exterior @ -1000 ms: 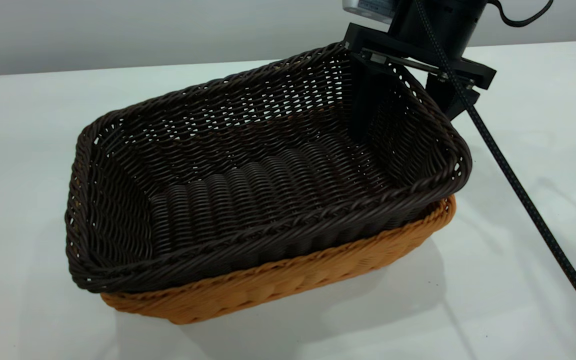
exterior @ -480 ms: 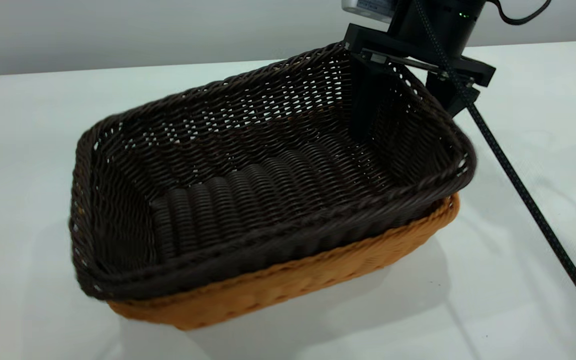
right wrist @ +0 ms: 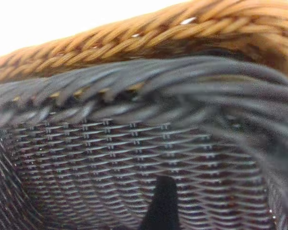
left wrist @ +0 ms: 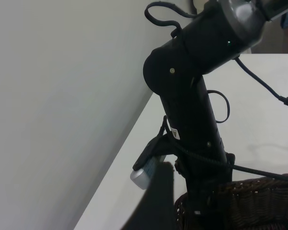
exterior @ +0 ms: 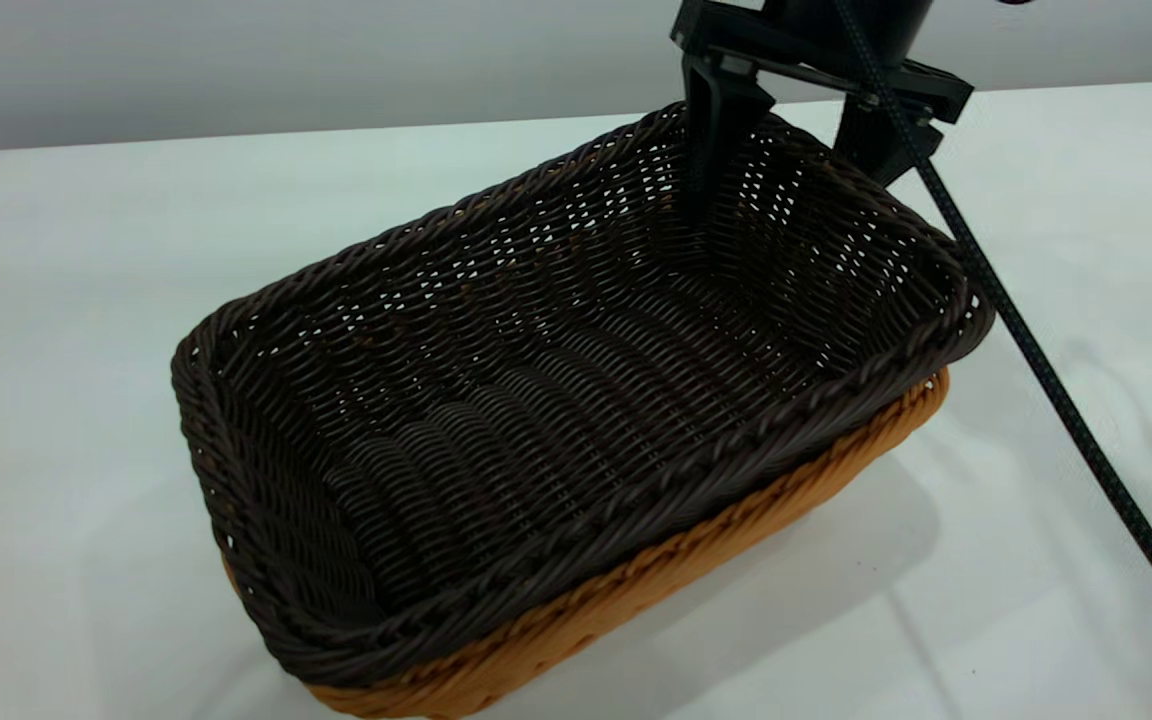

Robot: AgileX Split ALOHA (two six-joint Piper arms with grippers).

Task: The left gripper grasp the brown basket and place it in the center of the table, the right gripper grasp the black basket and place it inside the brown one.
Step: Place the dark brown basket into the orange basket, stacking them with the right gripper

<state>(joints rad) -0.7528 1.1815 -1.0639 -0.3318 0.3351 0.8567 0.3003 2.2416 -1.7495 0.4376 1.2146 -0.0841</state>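
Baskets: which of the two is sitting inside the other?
The black basket is the inner one. It nests in the brown basket, whose orange-tan rim shows only beneath the dark rim along the near side.

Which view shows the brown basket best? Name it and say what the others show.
The exterior view: the brown basket sits on the table with the black basket nested inside, its near side and rim exposed. The right wrist view shows only a stretch of its braided rim. The left wrist view shows none of it.

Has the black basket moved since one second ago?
Yes. The black basket dropped lower into the brown basket, its right end swinging toward the table's right.
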